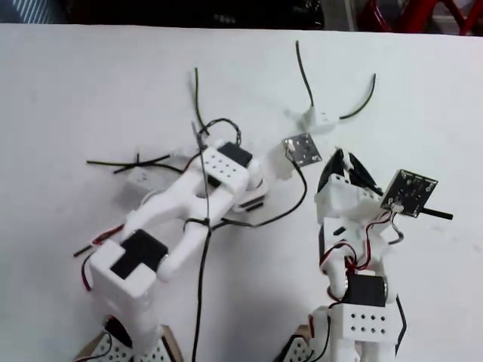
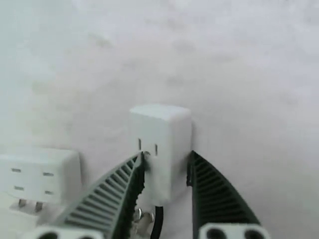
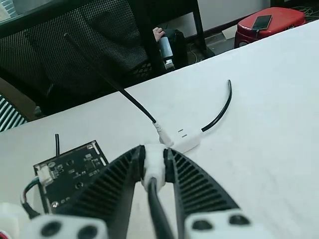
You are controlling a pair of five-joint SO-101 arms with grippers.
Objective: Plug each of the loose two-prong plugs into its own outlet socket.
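The high camera looks down over the table (image 1: 68, 83); wrist cameras skim it closely.

Office-like room: mesh chair (image 3: 94, 50).

A white two-slot outlet socket (image 2: 162, 132) sat clamped between the left claw (image 2: 165, 158) fingers, with a pronged white socket block (image 2: 39, 174) just beside it. The right claw (image 3: 154, 151) pinched a white corded plug (image 3: 153, 169), and another two-slot socket (image 3: 183, 139) lay just beyond its tips.
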